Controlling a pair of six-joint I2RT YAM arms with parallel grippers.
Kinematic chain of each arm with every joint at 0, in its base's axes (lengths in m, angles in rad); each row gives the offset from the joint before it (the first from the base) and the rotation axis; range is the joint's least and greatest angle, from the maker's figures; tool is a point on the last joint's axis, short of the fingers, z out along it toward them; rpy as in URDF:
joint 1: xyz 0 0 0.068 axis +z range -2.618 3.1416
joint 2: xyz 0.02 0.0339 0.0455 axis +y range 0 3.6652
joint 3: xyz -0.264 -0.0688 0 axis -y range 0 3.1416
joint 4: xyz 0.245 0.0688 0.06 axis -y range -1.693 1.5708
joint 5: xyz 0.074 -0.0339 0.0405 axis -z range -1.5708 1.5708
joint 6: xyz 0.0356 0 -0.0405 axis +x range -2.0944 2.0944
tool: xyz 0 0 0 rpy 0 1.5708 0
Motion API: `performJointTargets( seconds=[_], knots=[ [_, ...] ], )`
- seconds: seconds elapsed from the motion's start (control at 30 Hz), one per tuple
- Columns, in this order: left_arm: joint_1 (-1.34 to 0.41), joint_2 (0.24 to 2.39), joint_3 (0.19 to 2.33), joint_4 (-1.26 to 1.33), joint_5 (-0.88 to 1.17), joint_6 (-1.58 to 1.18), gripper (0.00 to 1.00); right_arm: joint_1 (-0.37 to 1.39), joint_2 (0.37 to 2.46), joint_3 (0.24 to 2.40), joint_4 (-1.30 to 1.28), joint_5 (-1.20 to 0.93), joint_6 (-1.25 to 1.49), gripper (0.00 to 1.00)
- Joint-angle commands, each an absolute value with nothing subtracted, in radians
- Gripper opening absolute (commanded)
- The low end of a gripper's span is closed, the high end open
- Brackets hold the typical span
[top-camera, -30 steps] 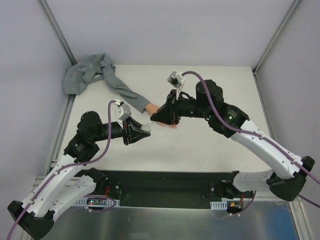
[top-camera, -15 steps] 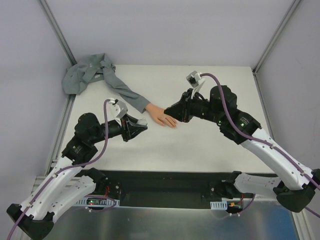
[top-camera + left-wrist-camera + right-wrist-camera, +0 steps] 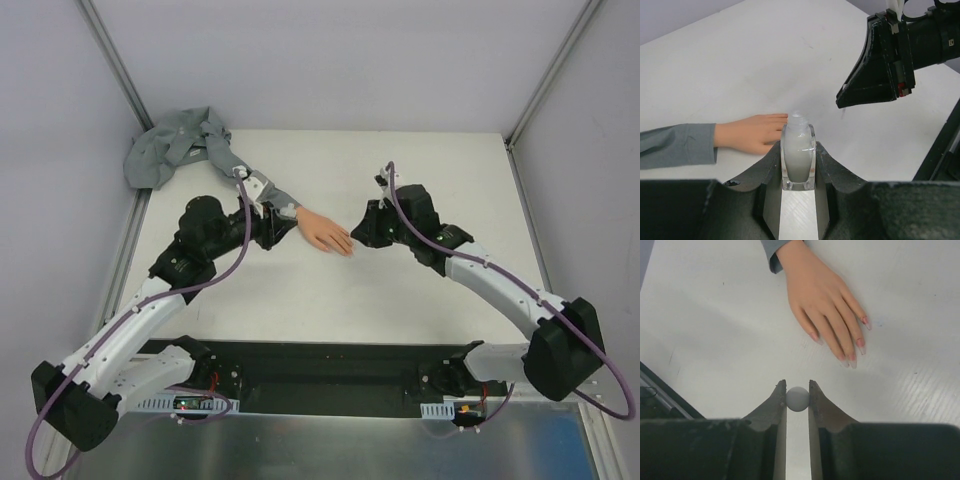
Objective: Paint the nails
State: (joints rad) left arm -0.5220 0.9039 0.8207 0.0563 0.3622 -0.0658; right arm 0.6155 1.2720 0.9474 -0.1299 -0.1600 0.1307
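**Q:** Where the left gripper [image 3: 798, 143] closes, what sits between its fingers?

**A:** A small whitish bottle [image 3: 798, 161], upright and clamped on both sides. Its neck rises above the fingertips.

**Q:** And the right gripper [image 3: 797, 389]?

**A:** It is closed on a small white round piece [image 3: 798, 400], pinched at the very tips of the fingers. The wrist view shows only the rounded end, so what the piece is cannot be told.

**Q:** What lies just beyond each gripper?

**A:** The mannequin hand [image 3: 822, 300] lies palm down on the white table [image 3: 400, 290], between the two grippers. The left gripper and its bottle are just beside the palm and wrist. The right gripper is near the fingertips, pointing at them, and apart from them in both wrist views.

**Q:** Where are the nails [image 3: 860, 342]?

**A:** They are at the ends of the spread fingers, which point toward the right gripper. Several nails look pinkish red and at least one looks pale.

**Q:** And farther out?

**A:** A grey sleeve [image 3: 675, 145] covers the wrist and runs back to a crumpled grey garment [image 3: 170, 150] at the far left corner of the table.
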Motion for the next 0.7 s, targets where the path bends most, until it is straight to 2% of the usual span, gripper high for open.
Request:
performJointTargets(
  seconds=[0.0,0.2,0.37,0.67],
  knots=[
    [-0.462,0.977,0.868,0.243,0.382,-0.067,0.0,0.603,1.35,0.94,0.039,-0.147,0.124,0.0],
    [-0.315,1.023,0.799,0.431,0.578,-0.212,0.0,0.601,1.492,0.927,0.124,-0.173,0.089,0.0],
    [-0.314,1.012,0.784,0.397,0.588,-0.163,0.0,0.603,1.581,0.931,0.17,-0.206,0.067,0.0],
    [-0.314,0.997,0.79,0.337,0.578,-0.123,0.0,0.598,1.582,0.871,0.175,-0.006,0.078,0.0]
  ],
)
